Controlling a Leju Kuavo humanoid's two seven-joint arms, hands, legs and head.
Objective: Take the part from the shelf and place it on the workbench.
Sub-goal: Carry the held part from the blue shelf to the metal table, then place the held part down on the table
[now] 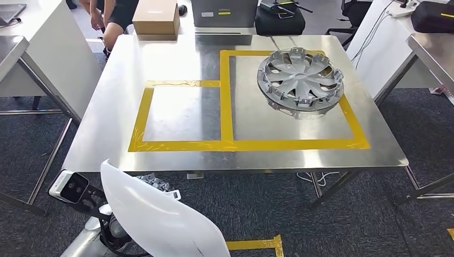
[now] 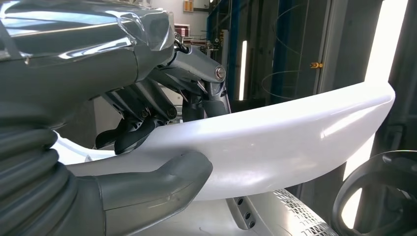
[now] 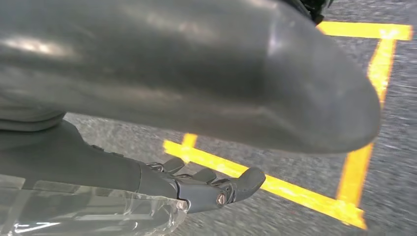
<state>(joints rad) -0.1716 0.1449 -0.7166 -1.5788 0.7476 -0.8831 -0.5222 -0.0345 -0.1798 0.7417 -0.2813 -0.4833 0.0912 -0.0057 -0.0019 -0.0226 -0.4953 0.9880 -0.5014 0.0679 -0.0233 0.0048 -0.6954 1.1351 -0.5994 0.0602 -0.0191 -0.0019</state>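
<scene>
The worktop [image 1: 107, 134] is a rectangular sheet of bright, reflective steel on slanted metal legs, standing on dark grey carpet [image 1: 375, 225]. Yellow tape [image 1: 226, 107] marks two adjoining rectangles on its surface: a smaller one toward the left and a larger one toward the right, sharing one upright strip. A silver wheel cover [image 1: 300, 79] lies flat in the far right part of the larger rectangle, its rim reaching over the tape at the right edge. A cardboard box [image 1: 156, 19] sits at the far edge of the worktop. More yellow tape [image 1: 257, 244] is stuck on the carpet in front of the worktop.
</scene>
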